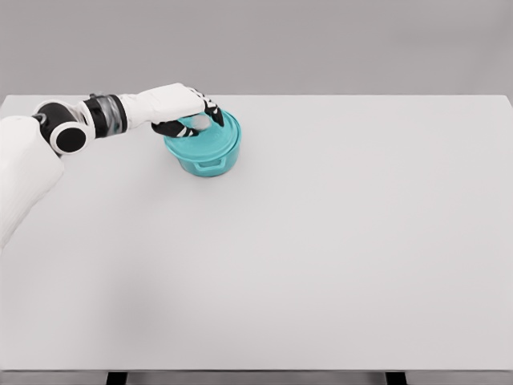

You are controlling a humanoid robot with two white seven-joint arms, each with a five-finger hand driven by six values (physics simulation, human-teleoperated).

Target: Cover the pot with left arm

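Observation:
A teal pot (210,163) with a small side handle stands on the white table at the back left. A teal lid (225,136) lies on top of it, seemingly level with the rim. My left hand (192,120) reaches in from the left and sits over the lid's centre. Its fingers (214,113) curl down around the pale knob, and the thumb is on the near side. The hand hides part of the knob and the left part of the lid. The right arm does not show in the head view.
The white table (337,241) stretches wide to the right and front of the pot. My left forearm (104,119) lies low over the table's back left corner.

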